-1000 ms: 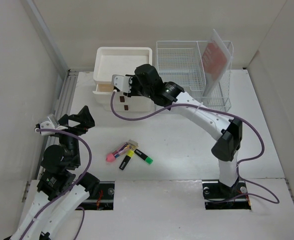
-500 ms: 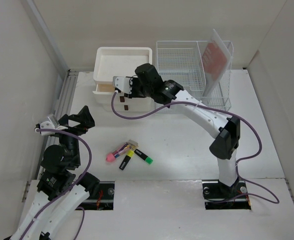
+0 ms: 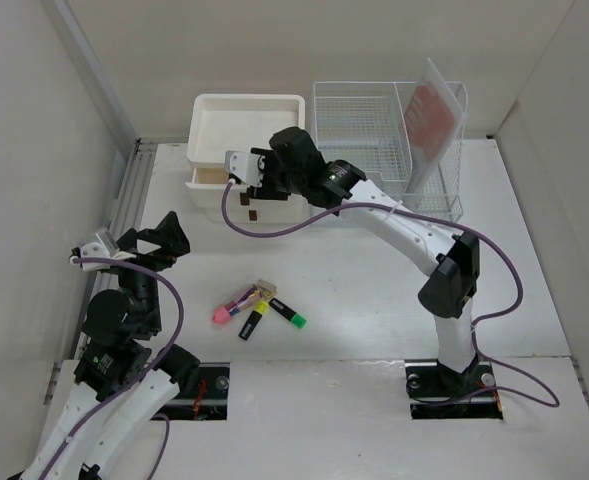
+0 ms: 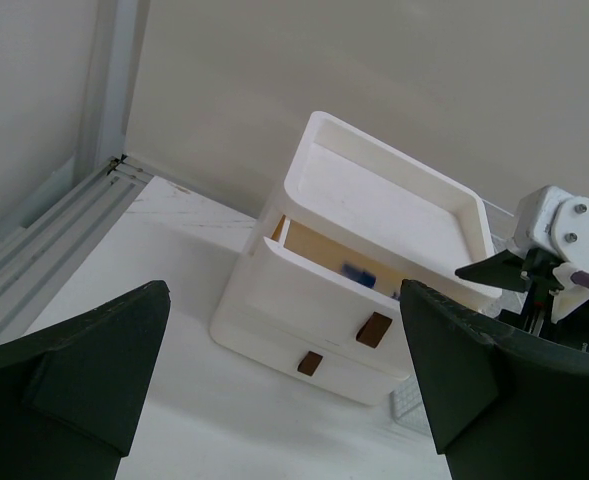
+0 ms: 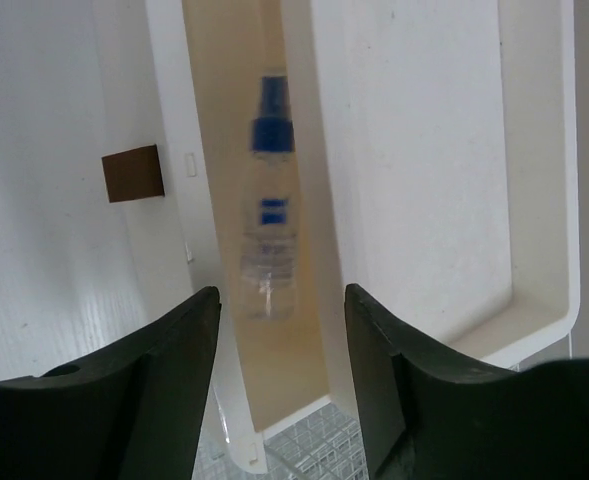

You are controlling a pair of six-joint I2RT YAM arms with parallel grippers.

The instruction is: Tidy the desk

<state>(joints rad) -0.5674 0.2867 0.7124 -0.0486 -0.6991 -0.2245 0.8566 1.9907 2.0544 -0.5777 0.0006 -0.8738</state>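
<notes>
Little is changing: your right gripper (image 5: 279,295), spread and empty, is barely drifting over the open top drawer (image 5: 224,200) holding a blue-capped bottle (image 5: 269,230), while several highlighters (image 3: 259,308) are lying loose on the bench (image 3: 354,300) below, unsorted.

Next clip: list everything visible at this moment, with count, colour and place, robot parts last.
desk: one, white, beige walls around it.
drawer unit: one, white with two brown handles, back of the desk, left of centre; upper drawer partly open.
bottle: one, clear with a blue top, lying in the open drawer.
wire rack: one, white, beside the drawer unit on its right.
sheet: one, translucent with a reddish patch, standing tilted at the rack's right end.
markers: three or four, with pink, yellow and green ends, clustered front-centre.
left gripper: one, black, open, empty, near the left edge.
right gripper: one, black, open, over the open drawer.
</notes>
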